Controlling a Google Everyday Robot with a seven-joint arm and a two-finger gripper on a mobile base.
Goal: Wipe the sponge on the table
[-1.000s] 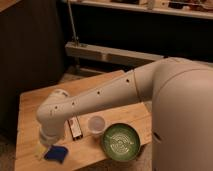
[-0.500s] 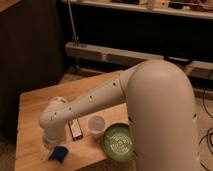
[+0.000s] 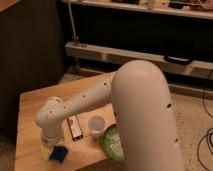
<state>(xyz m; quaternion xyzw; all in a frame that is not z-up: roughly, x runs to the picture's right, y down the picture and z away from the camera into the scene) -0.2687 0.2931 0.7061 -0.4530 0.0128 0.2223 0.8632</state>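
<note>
The sponge [image 3: 60,154] is a small dark-blue pad lying near the front left edge of the light wooden table [image 3: 35,107]. My gripper [image 3: 50,146] hangs straight down from the white wrist, at the sponge's left side and low over the tabletop. Whether it touches the sponge I cannot tell. My big white arm fills the middle and right of the camera view.
A small black-and-white box [image 3: 75,127] lies just right of the wrist. Beside it stands a white cup [image 3: 96,125], then a green bowl [image 3: 110,143] half hidden by my arm. A grey metal shelf rail [image 3: 145,56] runs behind the table.
My upper arm has swung nearer the camera and now covers much of the green bowl. The gripper has come down toward the table, while the sponge has stayed at about the same spot.
</note>
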